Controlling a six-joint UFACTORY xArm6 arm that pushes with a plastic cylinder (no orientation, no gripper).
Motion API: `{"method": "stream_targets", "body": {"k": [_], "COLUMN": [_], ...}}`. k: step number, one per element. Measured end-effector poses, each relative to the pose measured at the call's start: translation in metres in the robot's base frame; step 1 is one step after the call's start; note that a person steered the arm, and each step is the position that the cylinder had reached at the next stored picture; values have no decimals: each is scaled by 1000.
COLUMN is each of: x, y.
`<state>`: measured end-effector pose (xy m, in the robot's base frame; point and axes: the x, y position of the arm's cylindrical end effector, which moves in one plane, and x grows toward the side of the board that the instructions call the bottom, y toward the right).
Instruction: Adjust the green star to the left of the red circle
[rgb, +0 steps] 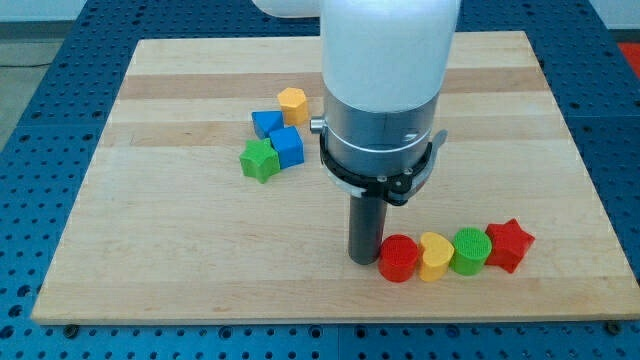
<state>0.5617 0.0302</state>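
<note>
Wooden board (150, 250) on a blue perforated table. My tip (364, 260), a gripperless plain dark rod, rests just left of the red circle block (398, 258). Green star block (259, 159) lies well apart, up-left.

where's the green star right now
The green star sits left of centre on the board, touching the blue cube on its right, far from the red circle.

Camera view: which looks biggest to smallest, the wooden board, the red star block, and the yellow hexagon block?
1. Wooden board, by far.
2. Red star block.
3. Yellow hexagon block.
The star sits nearer the view's bottom, so nearness may exaggerate its lead over the hexagon.
</note>
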Motion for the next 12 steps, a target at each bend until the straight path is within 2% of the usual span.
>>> {"method": "stream_targets", "body": {"k": [2, 3, 5, 6, 7, 8, 9, 10, 11, 12], "x": [-2, -10, -72, -112, -159, -167, -165, -152, -122, -113], "y": [-22, -77, -186, -218, -205, -166, -129, -115, -115, -127]}}
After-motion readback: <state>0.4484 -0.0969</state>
